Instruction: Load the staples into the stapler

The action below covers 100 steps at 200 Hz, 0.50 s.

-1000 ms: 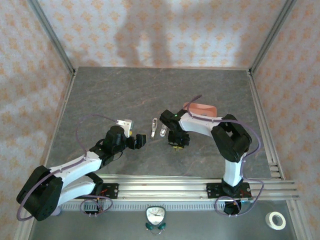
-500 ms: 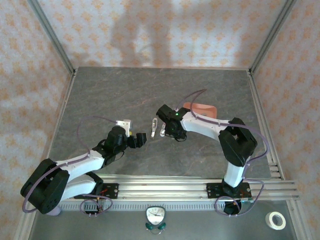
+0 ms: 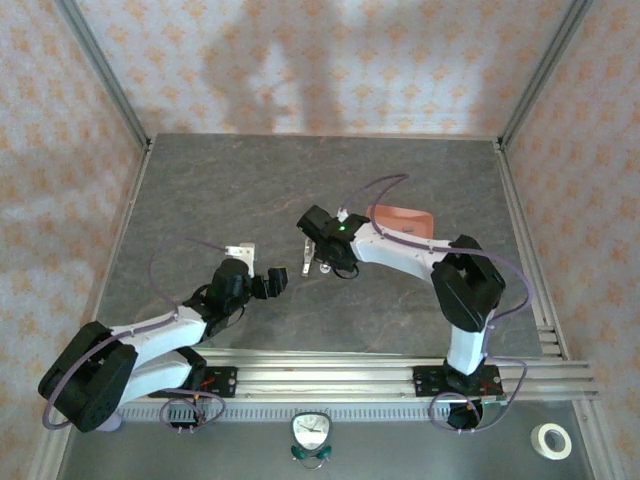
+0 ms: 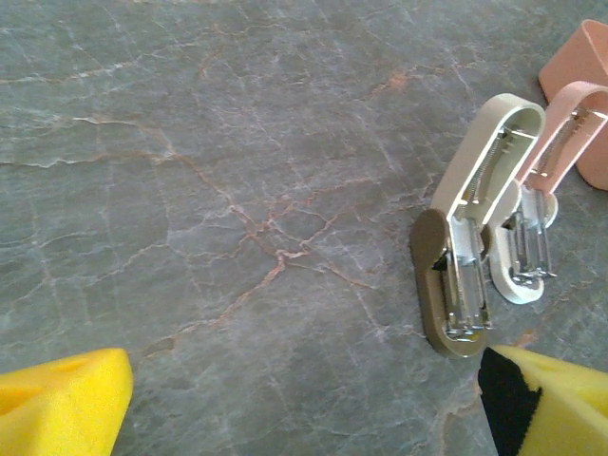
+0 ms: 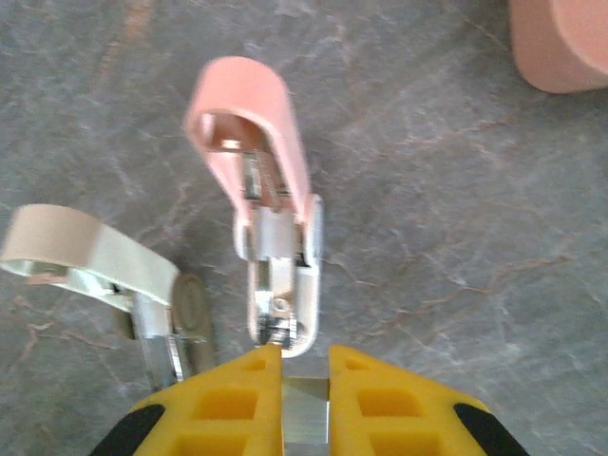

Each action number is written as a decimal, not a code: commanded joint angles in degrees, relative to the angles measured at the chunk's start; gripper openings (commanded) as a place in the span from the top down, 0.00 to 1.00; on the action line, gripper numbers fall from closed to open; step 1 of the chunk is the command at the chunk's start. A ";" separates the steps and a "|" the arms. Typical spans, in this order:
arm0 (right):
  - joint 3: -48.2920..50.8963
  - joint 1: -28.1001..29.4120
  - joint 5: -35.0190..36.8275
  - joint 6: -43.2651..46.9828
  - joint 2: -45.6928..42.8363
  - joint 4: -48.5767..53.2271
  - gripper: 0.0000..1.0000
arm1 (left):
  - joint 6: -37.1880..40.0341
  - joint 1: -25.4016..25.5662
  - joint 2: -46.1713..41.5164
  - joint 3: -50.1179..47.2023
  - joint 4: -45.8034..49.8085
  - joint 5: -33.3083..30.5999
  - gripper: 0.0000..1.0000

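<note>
**Staples pinched by the right gripper at the pink stapler**

From the top camera, the right arm is seen stretched across the grey marbled table (image 3: 220, 190) toward its middle. The right gripper (image 3: 326, 256) is lowered over two small staplers lying side by side: the beige stapler (image 3: 306, 254) on the left and the pink stapler (image 3: 324, 267) just beside it, partly covered by the gripper. A salmon-pink tray (image 3: 402, 218) is set on the table to the right of the staplers, behind the arm. The left gripper (image 3: 277, 282) is held low over the table, near the staplers on their left and apart from them. A small clock (image 3: 311, 433) and a roll of tape (image 3: 550, 440) are seen in front of the arm bases.

In the left wrist camera, the left gripper (image 4: 304, 404) is spread wide and nothing is held between its yellow fingertips (image 4: 62, 404). Both staplers are shown with their tops swung open, the beige stapler (image 4: 470, 256) nearer and the pink stapler (image 4: 543, 190) touching or almost touching its far side. A corner of the tray (image 4: 581, 66) is caught at the upper right.

In the right wrist camera, the right gripper (image 5: 304, 366) is clenched on the staples (image 5: 304, 418), a short grey metal strip pinched between the yellow fingertips (image 5: 237, 399). The fingertips are held above the near end of the pink stapler (image 5: 275, 209), in line with its open metal channel. The strip has not yet entered the channel. The beige stapler (image 5: 104, 266) lies to the left, and the tray (image 5: 560, 43) is seen at the upper right.
</note>
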State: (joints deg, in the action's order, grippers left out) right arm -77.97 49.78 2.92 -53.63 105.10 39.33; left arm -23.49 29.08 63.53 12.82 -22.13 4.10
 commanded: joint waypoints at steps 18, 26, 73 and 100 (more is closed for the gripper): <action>-4.13 0.67 3.79 -1.31 2.56 2.02 0.84 | 1.60 -0.56 -2.01 -1.61 -0.19 -5.78 0.04; -4.44 0.67 3.85 -1.30 2.87 2.21 0.84 | 1.60 -0.60 -2.19 -1.80 -0.43 -5.90 0.04; -5.99 0.76 3.84 -1.48 4.85 3.62 0.84 | 1.62 -0.60 -3.06 -2.88 -1.41 -6.47 0.04; -6.39 0.76 4.26 -1.26 5.70 4.10 0.84 | 1.69 -0.56 -3.22 -3.05 -1.37 -6.62 0.04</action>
State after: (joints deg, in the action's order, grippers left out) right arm -82.43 50.22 3.73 -54.04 109.75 40.66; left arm -22.50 29.08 61.19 10.66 -22.15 -0.38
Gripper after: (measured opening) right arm 0.158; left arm 0.960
